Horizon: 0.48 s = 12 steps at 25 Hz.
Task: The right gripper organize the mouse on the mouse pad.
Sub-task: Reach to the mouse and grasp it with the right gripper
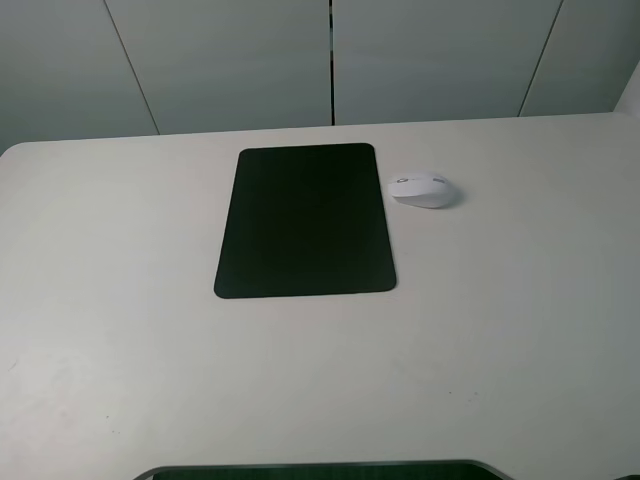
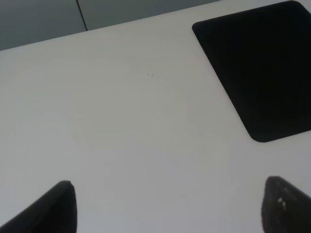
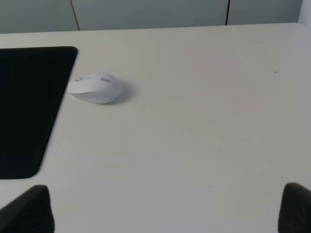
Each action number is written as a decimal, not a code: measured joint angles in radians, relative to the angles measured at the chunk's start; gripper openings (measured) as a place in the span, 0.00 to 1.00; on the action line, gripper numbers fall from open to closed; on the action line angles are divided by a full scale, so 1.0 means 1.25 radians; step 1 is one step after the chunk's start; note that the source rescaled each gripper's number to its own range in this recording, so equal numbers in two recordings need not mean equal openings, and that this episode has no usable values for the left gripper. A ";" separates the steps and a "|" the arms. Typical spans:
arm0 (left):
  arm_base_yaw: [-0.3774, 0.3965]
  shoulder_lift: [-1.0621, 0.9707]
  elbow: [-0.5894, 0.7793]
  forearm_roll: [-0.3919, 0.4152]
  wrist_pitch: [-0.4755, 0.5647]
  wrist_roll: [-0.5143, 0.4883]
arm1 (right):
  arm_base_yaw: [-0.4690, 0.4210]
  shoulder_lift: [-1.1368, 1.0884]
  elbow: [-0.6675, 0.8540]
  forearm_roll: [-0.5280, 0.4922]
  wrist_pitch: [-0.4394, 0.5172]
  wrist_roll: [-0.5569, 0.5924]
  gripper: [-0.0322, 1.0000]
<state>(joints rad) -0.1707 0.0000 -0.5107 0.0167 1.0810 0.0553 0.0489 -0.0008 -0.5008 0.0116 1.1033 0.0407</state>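
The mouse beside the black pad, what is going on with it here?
Nothing is handled yet. The white mouse lies on the table just right of the mouse pad, near its far corner, not touching it. The right gripper is open and empty, set back from the mouse; the left gripper is open too.

Matt, even black across the pad (image 1: pixel 305 220), flat and without sheen; too smooth from here to tell cloth from rubber. Smooth white plastic on the mouse (image 1: pixel 424 189), with a soft satin gloss along its back and a greyer wheel. Pale cream on the table (image 1: pixel 500 330), smooth and near matt, like laminate, faintly smudged in places and flecked with a few tiny dark specks. Dull grey on the flat panels of the wall (image 1: pixel 220 60), split by thin dark seams. Matt black on the fingers of the left gripper (image 2: pixel 167 206) and right gripper (image 3: pixel 161 208), slightly rough-looking; rubber or plastic, hard to tell.
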 joint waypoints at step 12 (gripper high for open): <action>0.000 0.000 0.000 0.000 0.000 0.000 | 0.000 0.000 0.000 0.000 0.000 -0.001 1.00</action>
<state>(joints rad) -0.1707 0.0000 -0.5107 0.0167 1.0810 0.0553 0.0489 -0.0008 -0.5008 0.0116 1.1033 0.0390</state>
